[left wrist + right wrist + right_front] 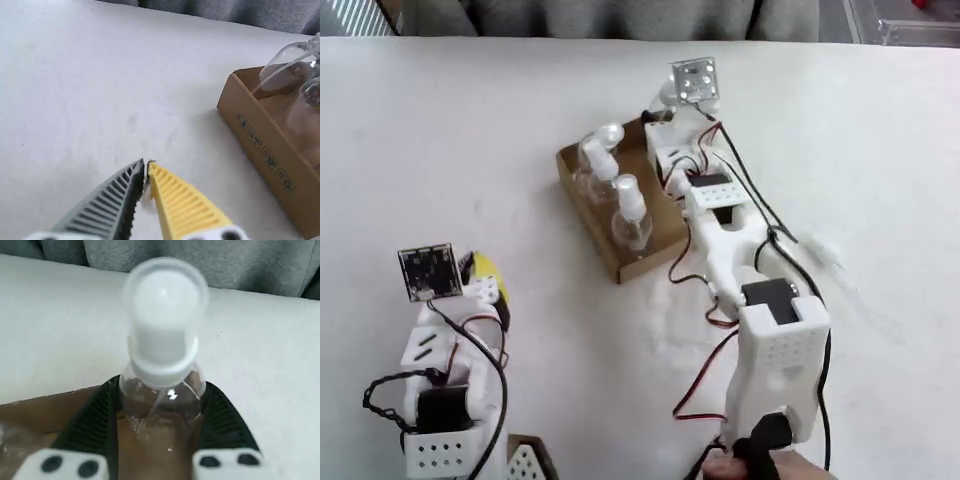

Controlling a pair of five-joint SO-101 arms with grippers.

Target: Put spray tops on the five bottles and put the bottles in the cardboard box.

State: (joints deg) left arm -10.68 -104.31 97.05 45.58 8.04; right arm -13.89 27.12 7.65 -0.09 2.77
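Brown cardboard box (260, 145), clear bottles (630, 222), grey-and-yellow ribbed left hand (146, 170)

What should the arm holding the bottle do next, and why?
Probably lower it and let go: the right gripper is shut on a bottle with its spray top on, over the cardboard box, where three other bottles already lie.

A row of small printed symbols (270, 160) lines the cardboard box (235, 102) outer wall; no words legible.

White table (470, 130), grey curtain (620, 15) behind, perhaps a clear container (910, 25) at far corner
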